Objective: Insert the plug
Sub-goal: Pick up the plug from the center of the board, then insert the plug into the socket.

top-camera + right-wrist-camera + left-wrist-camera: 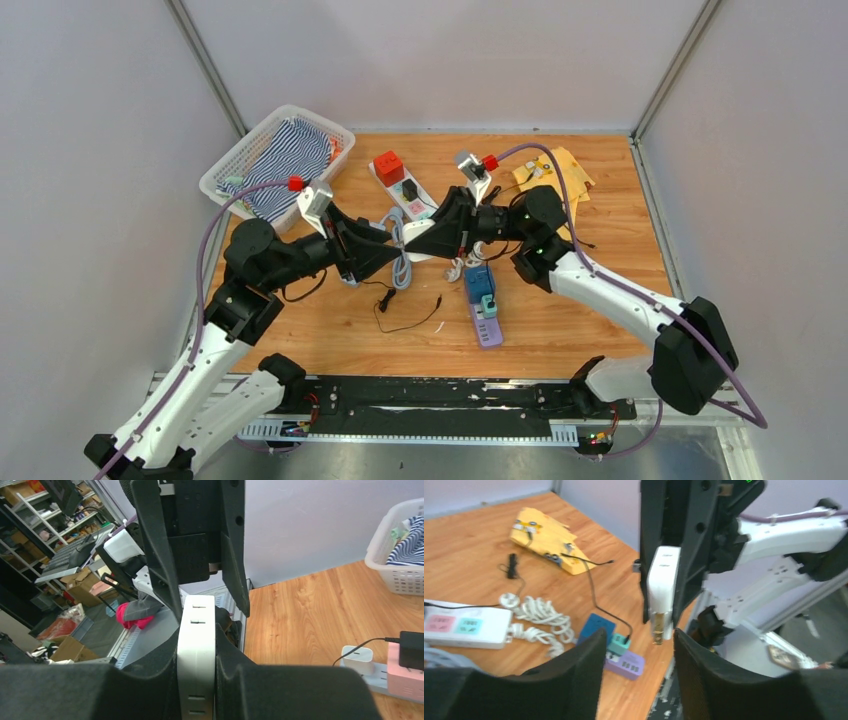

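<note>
The plug (663, 592) is a flat white adapter block with brass prongs pointing sideways, toward my left gripper. It hangs above the middle of the table, and my right gripper (196, 660) is shut on its two flat sides. In the top view the right gripper (418, 238) meets the left gripper (393, 247) tip to tip. My left gripper (639, 652) is open, its black fingers (574, 680) standing either side of the prongs without touching them. A white power strip (405, 192) with pink and teal sockets lies at the back, carrying a red block and a black adapter.
A blue and purple socket block (483, 300) lies on the table below the grippers. A white coiled cable (539, 617) and a thin black cable (405, 318) lie nearby. A white basket (230, 165) of striped cloth is back left, and a yellow board (560, 172) back right.
</note>
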Action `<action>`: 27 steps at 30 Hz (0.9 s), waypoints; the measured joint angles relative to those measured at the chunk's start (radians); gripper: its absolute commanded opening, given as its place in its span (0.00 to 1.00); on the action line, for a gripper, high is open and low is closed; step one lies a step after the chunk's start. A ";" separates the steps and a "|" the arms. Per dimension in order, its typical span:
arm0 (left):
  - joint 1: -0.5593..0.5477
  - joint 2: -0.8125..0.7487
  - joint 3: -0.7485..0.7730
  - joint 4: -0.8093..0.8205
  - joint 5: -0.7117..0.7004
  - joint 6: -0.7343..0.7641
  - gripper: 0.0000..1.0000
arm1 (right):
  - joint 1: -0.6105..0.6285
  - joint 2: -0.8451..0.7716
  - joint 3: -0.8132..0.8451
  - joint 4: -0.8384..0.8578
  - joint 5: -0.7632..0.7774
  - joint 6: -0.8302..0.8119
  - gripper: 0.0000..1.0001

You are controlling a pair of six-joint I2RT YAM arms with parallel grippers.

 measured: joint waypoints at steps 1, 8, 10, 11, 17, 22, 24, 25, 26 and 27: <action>0.000 -0.001 0.000 -0.015 -0.013 0.010 0.69 | -0.005 -0.011 -0.003 -0.016 0.007 -0.010 0.00; 0.000 -0.008 0.010 -0.152 -0.142 0.113 0.98 | -0.021 -0.101 0.066 -0.396 0.128 -0.238 0.00; 0.000 -0.019 0.013 -0.202 -0.195 0.153 1.00 | -0.021 -0.095 0.130 -0.550 0.180 -0.321 0.00; 0.000 -0.027 0.013 -0.225 -0.220 0.172 1.00 | -0.022 -0.085 0.170 -0.634 0.209 -0.369 0.00; 0.000 -0.098 0.011 -0.351 -0.404 0.281 1.00 | -0.025 0.042 0.415 -1.043 0.402 -0.602 0.00; 0.000 -0.178 -0.026 -0.407 -0.546 0.344 1.00 | -0.025 0.194 0.588 -1.287 0.547 -0.719 0.00; 0.000 -0.213 -0.052 -0.423 -0.603 0.360 1.00 | -0.025 0.276 0.682 -1.385 0.610 -0.763 0.00; 0.000 -0.227 -0.063 -0.429 -0.631 0.364 1.00 | -0.025 0.308 0.717 -1.422 0.634 -0.780 0.00; 0.000 -0.238 -0.072 -0.435 -0.656 0.367 1.00 | -0.025 0.349 0.766 -1.469 0.662 -0.801 0.00; 0.000 -0.252 -0.081 -0.441 -0.691 0.373 1.00 | -0.025 0.391 0.818 -1.513 0.687 -0.818 0.00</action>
